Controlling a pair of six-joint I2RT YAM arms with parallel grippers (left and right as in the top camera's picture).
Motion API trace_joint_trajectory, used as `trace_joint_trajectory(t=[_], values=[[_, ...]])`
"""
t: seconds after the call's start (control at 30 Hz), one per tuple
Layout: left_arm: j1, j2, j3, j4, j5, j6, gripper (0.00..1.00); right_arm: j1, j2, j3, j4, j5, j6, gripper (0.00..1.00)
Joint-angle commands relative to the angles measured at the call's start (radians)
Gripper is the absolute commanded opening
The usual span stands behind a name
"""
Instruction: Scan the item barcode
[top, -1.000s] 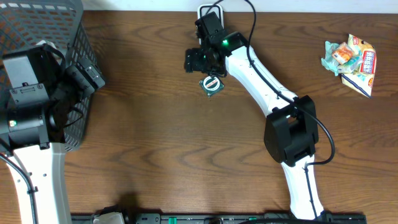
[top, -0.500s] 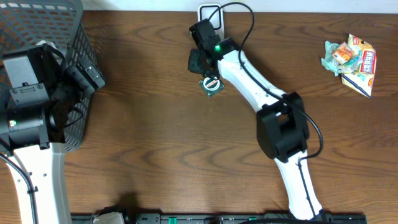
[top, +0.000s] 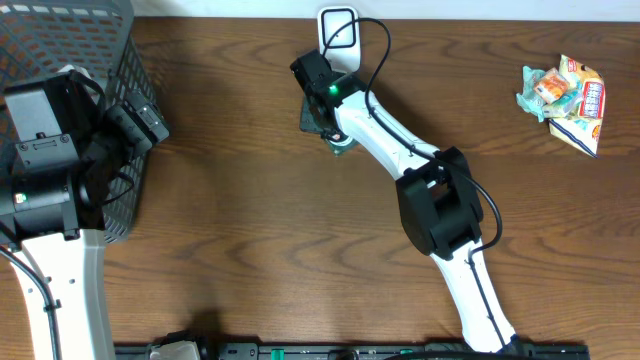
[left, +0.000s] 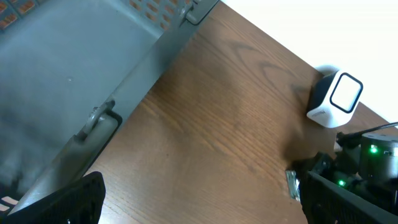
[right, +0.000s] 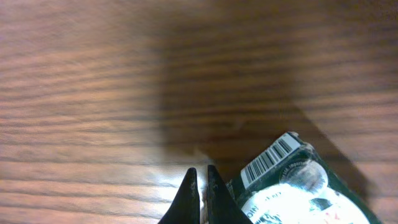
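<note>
Basket (top: 128, 70) left, scanner (top: 339, 26) behind item (right: 297, 188), snack packets (top: 566, 94) right

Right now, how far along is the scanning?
Nothing looks done: the item lies on the table, short of the scanner. In hand: the right gripper is shut beside it, apparently gripping nothing. Left: grasp it, show its barcode to the scanner.

The table (top: 230, 220) is dark wood, its grain plain to see and faintly sheened. The basket (top: 125, 50) on the left looks like matt grey plastic mesh. The scanner (left: 328, 102) is smooth, glossy plastic (white shell, black face). The item (right: 292, 186) has shiny film and a paper-like barcode label. The wrappers (top: 565, 95) on the far right are crinkled and glossy.
</note>
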Motion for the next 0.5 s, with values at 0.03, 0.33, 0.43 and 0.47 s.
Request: trace_joint_trajectory(t=[0.03,0.33,0.43,0.47], values=[[0.005,0.0,0.001,-0.003,-0.01,0.013,0.98,-0.025,0.0,0.003,-0.092,0.035,0.006,0.01],[0.005,0.0,0.001,-0.003,-0.01,0.013,0.98,-0.128,-0.145,0.004,-0.318,0.042,0.005,0.01],[0.005,0.0,0.001,-0.003,-0.01,0.013,0.98,-0.165,-0.208,0.004,-0.389,0.039,-0.029,0.03],[0.005,0.0,0.001,-0.003,-0.01,0.013,0.98,-0.174,-0.225,0.004,-0.406,0.037,-0.051,0.09]])
